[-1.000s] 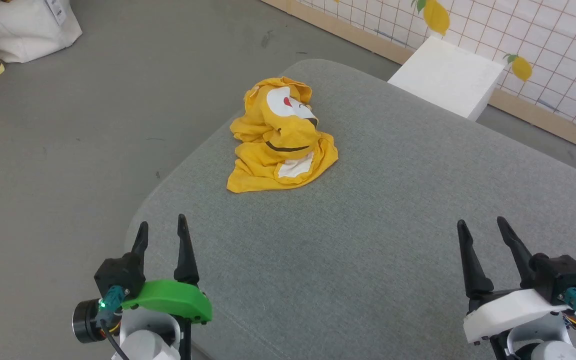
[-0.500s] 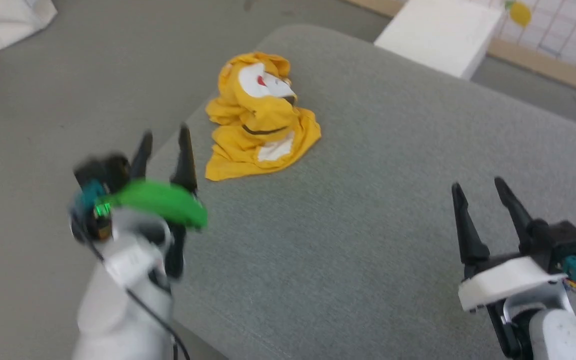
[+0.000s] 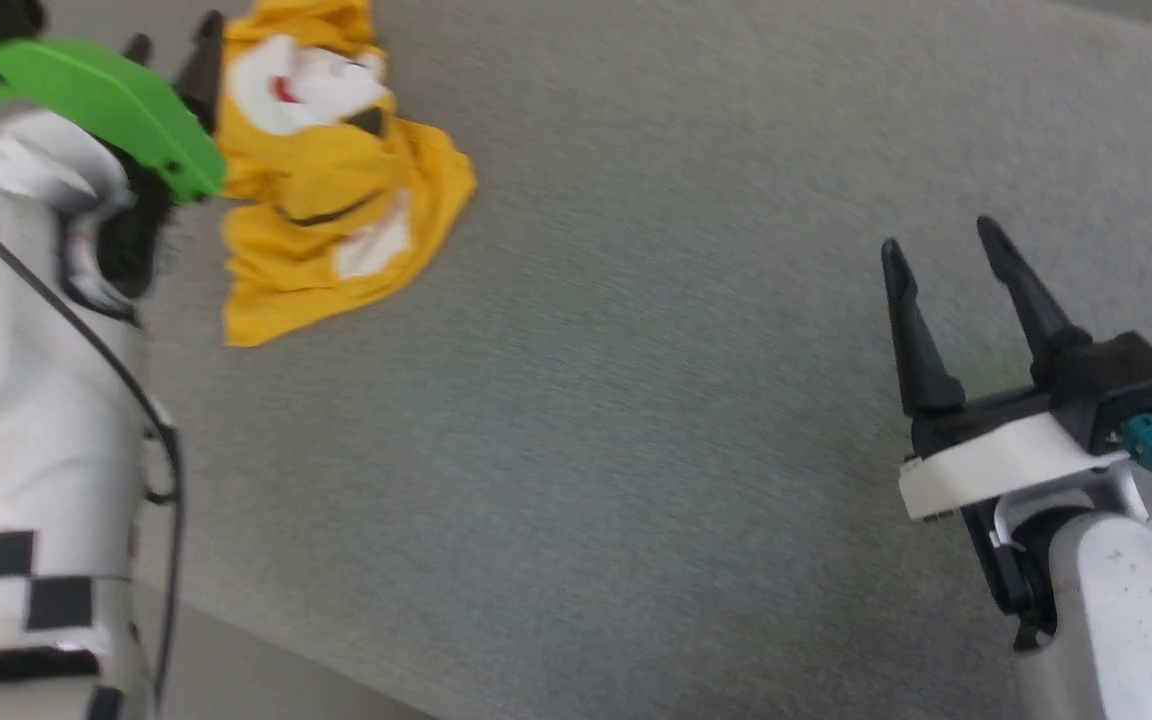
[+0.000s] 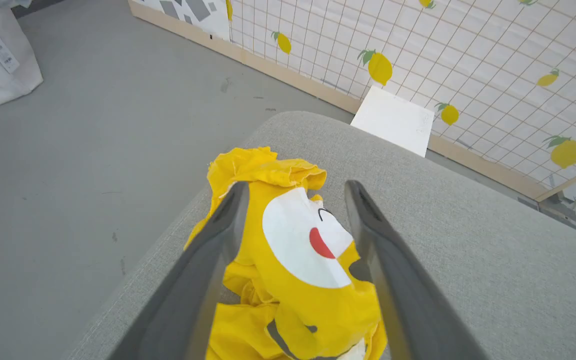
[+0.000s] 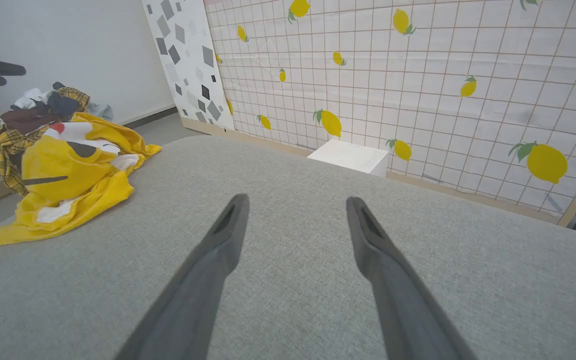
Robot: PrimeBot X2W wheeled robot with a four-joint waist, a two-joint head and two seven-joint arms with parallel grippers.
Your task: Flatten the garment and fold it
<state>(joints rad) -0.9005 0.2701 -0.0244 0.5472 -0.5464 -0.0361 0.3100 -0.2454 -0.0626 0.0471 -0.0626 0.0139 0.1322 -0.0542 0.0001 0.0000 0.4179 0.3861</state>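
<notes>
- My L gripper (image 4: pixel 296 186) is hovering wide open by the crumpled garment (image 4: pixel 293 245); can't tell if touching.
- Garment's lying bunched near the grey desk (image 3: pixel 636 400) edge.
- My R gripper (image 3: pixel 937 234) is gaping open, well apart, holding nothing.

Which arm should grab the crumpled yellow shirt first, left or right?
Left, I'd say. The left end effector is open and aimed at the shirt from close by. The right end effector is open too, but over bare table top, well away from the shirt.
</notes>
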